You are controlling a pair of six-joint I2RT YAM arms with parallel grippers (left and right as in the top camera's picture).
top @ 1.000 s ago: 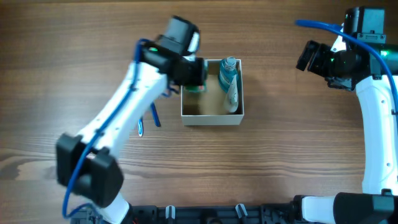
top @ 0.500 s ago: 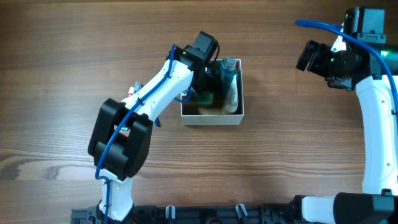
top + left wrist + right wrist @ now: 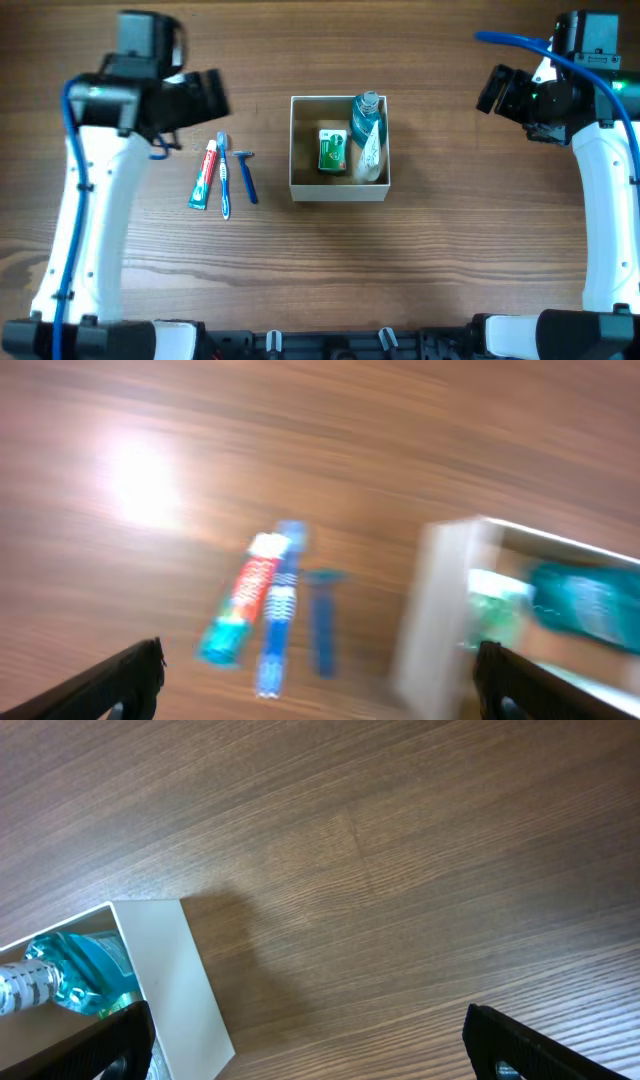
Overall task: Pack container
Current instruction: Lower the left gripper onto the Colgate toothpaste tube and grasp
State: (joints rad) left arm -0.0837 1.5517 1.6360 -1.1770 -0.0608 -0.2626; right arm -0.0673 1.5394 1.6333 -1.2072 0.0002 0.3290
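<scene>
Pulled back from the container (image 3: 339, 191), the left gripper (image 3: 208, 95) now hangs at the upper left of the overhead frame, and a green packet (image 3: 332, 150) lies where it was reaching. Lowest on the wooden table (image 3: 420, 270), left of centre, a toothpaste tube (image 3: 203, 175), a toothbrush (image 3: 224, 178) and a blue razor (image 3: 247, 175) lie side by side. The container sits at centre, just right of them, with a blue bottle (image 3: 367, 118) along its right wall beside the packet. Higher up, the left gripper's fingers are spread wide and empty. The right gripper (image 3: 497, 90), at the upper right, is equally wide and empty.
</scene>
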